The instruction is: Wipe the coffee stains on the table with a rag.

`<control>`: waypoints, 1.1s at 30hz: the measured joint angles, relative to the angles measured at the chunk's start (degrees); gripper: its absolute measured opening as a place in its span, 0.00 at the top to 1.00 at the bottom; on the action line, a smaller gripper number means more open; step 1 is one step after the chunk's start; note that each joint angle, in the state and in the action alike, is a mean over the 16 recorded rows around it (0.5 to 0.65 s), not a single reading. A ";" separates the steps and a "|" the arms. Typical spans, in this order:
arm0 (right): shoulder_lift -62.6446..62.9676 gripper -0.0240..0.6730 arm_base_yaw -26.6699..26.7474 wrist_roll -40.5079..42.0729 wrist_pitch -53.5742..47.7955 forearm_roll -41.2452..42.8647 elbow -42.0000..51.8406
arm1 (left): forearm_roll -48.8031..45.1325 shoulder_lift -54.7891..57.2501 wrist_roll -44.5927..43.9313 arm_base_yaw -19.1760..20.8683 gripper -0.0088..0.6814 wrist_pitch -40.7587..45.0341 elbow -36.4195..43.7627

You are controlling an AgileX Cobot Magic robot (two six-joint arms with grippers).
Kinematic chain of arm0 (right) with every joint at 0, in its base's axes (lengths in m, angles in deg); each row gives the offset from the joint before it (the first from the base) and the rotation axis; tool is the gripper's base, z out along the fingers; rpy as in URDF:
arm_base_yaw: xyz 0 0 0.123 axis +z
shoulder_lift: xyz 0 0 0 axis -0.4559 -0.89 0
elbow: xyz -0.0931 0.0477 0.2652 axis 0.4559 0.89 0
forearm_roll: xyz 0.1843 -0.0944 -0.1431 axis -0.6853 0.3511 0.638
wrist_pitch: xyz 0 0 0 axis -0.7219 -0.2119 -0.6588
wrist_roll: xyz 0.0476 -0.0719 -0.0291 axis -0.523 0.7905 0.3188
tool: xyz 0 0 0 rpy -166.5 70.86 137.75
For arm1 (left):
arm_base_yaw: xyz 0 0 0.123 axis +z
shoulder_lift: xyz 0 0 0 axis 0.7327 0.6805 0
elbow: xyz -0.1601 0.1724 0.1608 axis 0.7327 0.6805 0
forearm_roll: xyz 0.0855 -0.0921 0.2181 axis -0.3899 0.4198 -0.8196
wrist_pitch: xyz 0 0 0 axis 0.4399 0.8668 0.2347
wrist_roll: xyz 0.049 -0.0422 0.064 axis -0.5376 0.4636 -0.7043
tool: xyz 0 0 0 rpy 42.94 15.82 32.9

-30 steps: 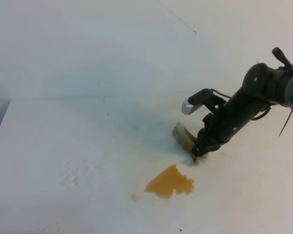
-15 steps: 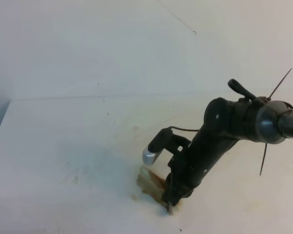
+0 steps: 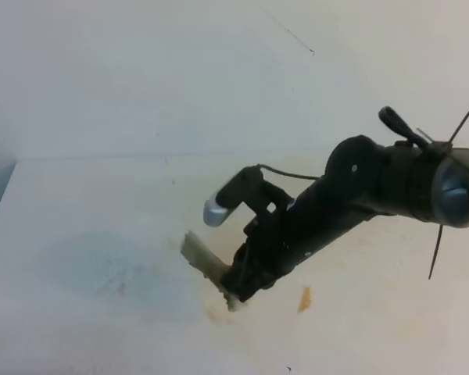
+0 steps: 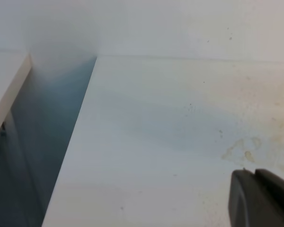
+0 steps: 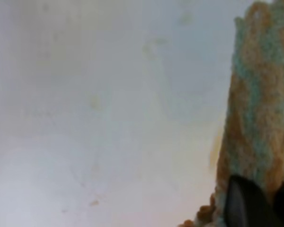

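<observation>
My right gripper (image 3: 236, 295) reaches across the middle of the white table (image 3: 78, 226) and is shut on the rag (image 3: 200, 258), pressing it to the surface. The rag sticks out up and left of the fingertips. In the right wrist view the rag (image 5: 260, 104) is soaked orange-brown above the dark fingertips (image 5: 246, 205). Of the coffee stains, a small orange streak (image 3: 303, 299) lies right of the gripper and a pale tan smear (image 3: 217, 314) lies under it. The left gripper (image 4: 255, 198) hovers over the table's left part, its fingers together and holding nothing.
The table's left edge (image 4: 80, 127) drops into a dark gap, with another white surface (image 4: 7, 94) beyond it. Faint tan smudges (image 4: 244, 151) mark the tabletop near the left gripper. A white wall (image 3: 180, 70) rises behind the table.
My right gripper has dragged the rag down and left across the orange blotch. The palm-sized blotch is gone, leaving a small streak and a pale smear.
</observation>
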 joint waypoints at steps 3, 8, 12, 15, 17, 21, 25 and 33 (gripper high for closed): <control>0.88 0.91 0.02 0.78 0.23 -3.39 0.05 | 0.00 -0.11 0.00 0.00 0.99 -0.06 0.13; -0.26 0.91 0.06 2.21 -0.19 -9.09 0.08 | 0.00 -0.11 0.00 0.00 0.99 -0.06 0.13; -3.03 0.91 -0.07 2.97 -0.88 -12.09 0.11 | 0.00 -0.11 0.00 0.00 0.99 -0.06 0.13; -5.20 0.91 -0.72 2.73 -1.19 -12.93 0.16 | 0.00 -0.11 0.00 0.00 0.98 -0.06 0.13; -6.32 0.91 -1.67 2.32 -1.21 -12.97 0.43 | 0.00 -0.11 0.00 0.00 0.98 -0.06 0.13; -6.71 0.91 -4.95 1.55 -0.70 -12.45 2.57 | 0.00 0.00 0.00 0.00 0.97 0.00 0.00; -4.47 0.91 -9.93 1.15 1.00 -11.93 7.20 | 0.00 0.00 0.00 0.00 0.98 0.00 0.00; 4.47 0.91 -22.32 5.35 7.51 -13.31 20.20 | 0.00 0.00 0.00 0.00 0.98 0.00 0.00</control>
